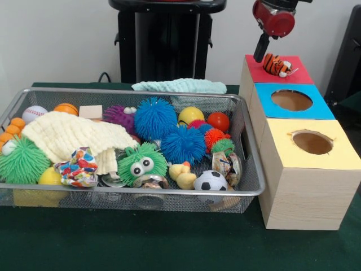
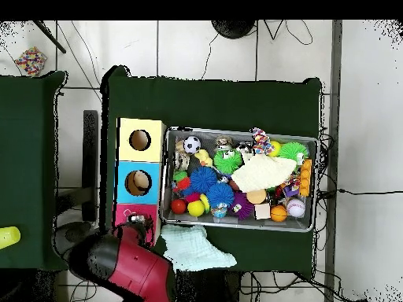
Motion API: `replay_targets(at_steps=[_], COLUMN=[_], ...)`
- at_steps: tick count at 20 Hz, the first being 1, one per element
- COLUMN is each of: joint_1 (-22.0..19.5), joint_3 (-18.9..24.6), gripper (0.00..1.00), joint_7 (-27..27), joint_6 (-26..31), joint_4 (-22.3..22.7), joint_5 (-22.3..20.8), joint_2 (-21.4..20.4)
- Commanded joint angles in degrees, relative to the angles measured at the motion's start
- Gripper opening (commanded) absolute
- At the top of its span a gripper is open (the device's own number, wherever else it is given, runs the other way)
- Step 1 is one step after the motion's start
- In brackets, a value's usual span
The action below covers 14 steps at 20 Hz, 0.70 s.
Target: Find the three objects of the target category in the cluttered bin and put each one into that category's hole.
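Tiger toy (image 1: 275,64) on red box (image 1: 299,75)

Even, diffuse lighting is observed; the bin (image 1: 251,186) is lit brightly. Soft shadows are cast below it on the counter (image 1: 113,243). No glare is seen.

My table (image 1: 169,248) has a dark green cover. On it stands a wire bin (image 1: 251,186) full of toys, and just beside it a long wooden box (image 1: 299,197) with yellow, blue and red tops. A pale green cloth (image 1: 180,86) lies behind the bin.
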Motion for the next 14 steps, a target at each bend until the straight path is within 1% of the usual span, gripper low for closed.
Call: replay_targets(at_steps=[1,5,7,11,14], joint_1=[2.11,3.09,3.83,4.24,2.81], joint_3=[5.55,5.77,5.23,4.42,6.7], gripper=[0.0,0.0,0.0,0.0,0.0], joint_7=[12.84,14.2,14.83,14.7,13.57], joint_6=[1.32,2.64,3.49,4.75,2.04], joint_4=[1.96,1.53,1.14,0.82,1.76], joint_5=[0.94,1.99,2.07,1.81,3.23], joint_2=[1.49,1.07,0.94,0.54,0.68])
